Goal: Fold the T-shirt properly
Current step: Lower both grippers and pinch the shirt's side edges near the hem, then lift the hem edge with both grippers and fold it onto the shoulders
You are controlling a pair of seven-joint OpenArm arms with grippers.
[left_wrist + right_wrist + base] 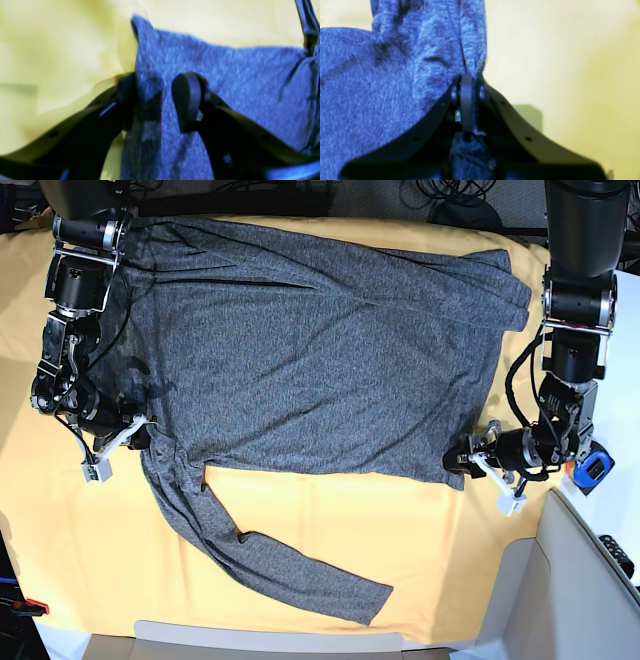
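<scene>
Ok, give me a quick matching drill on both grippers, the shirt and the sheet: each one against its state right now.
Things:
1. left gripper
2. right gripper
3. T-shirt
4. yellow-orange sheet

States:
A. shut on shirt fabric
B. spread out under the garment
C. jaws apart at the shirt's hem corner
D. lying flat, one long sleeve trailing toward the near edge

Pairs: 1-C, 2-A, 3-D, 4-B

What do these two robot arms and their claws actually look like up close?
Both arms are black stacked cylindrical segments with loose black cables looped alongside. The left claw has two curved black fingers ending in rounded, paddle-like pads. The right claw looks the same. A small white piece sits beside each claw in the base view.
</scene>
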